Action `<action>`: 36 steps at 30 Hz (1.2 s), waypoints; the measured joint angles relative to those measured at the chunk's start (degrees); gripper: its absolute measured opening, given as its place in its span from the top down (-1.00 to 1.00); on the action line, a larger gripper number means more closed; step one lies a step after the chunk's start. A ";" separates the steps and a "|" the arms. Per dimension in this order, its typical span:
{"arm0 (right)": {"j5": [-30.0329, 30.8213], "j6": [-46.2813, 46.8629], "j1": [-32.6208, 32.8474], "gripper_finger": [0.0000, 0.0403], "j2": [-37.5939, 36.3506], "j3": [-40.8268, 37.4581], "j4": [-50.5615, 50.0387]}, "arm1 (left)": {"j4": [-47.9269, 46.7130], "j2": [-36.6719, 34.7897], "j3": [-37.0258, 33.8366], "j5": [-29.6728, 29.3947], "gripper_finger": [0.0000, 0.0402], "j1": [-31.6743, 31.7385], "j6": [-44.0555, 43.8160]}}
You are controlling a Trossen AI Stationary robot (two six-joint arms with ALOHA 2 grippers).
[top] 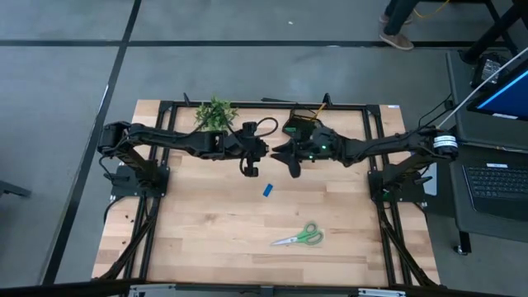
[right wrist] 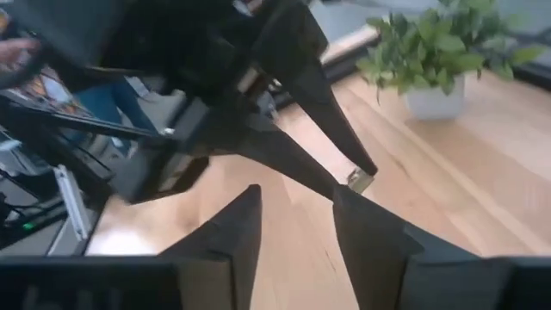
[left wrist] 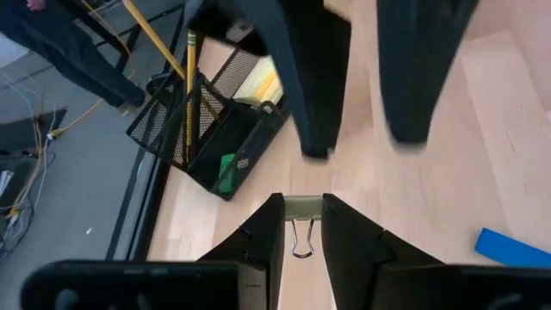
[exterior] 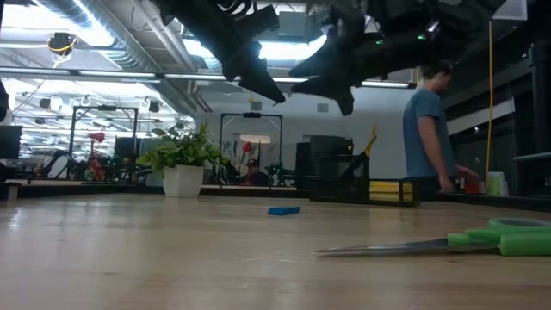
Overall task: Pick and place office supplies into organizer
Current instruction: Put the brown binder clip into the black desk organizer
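2 arms meet high above mid-table: my left gripper point(left wrist: 301, 222) clenches a small binder clip point(left wrist: 300, 215), my right gripper point(right wrist: 297, 200) hangs released facing it, near the organizer point(top: 299, 125) at the far edge.

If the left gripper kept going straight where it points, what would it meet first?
Probably the right gripper, whose open fingers face it just ahead, above the table; depth is unclear. The left gripper holds a small binder clip.
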 joint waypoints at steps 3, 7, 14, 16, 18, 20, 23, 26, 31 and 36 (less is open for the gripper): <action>0.06 -0.06 -0.28 0.24 2.10 4.33 -6.88 | -0.02 0.00 0.00 -0.04 0.67 0.00 -0.01; 0.07 -1.26 -1.08 0.21 3.67 9.91 -16.70 | -0.32 0.02 -0.02 -0.31 0.67 0.00 0.49; 0.11 -1.81 -1.67 0.19 3.38 12.56 -20.05 | -1.32 0.00 -0.02 -1.47 0.67 0.00 1.48; 0.69 -1.69 -1.73 0.19 3.38 12.56 -20.66 | -1.61 0.00 -0.02 -1.53 0.67 0.00 1.49; 2.30 -1.63 -1.75 0.19 3.38 12.56 -21.52 | -1.68 0.01 -0.02 -1.57 0.67 0.00 1.72; 3.18 -1.08 -1.82 0.19 3.38 12.56 -21.73 | -1.70 0.00 -0.02 -1.57 0.67 0.00 1.91; 3.61 -0.35 -1.94 0.19 3.38 12.56 -21.71 | -1.68 0.00 -0.01 -1.57 0.67 0.00 1.93; 3.58 0.82 -2.04 0.19 3.38 12.56 -21.63 | -1.68 0.00 -0.02 -1.57 0.67 0.00 1.93; 3.56 2.26 -2.04 0.19 3.56 12.56 -21.28 | -1.30 0.01 -0.01 -1.55 0.67 0.00 1.95; 3.44 2.75 -2.04 0.19 5.38 12.56 -18.73 | -1.20 0.00 -0.02 -1.58 0.67 -0.03 1.96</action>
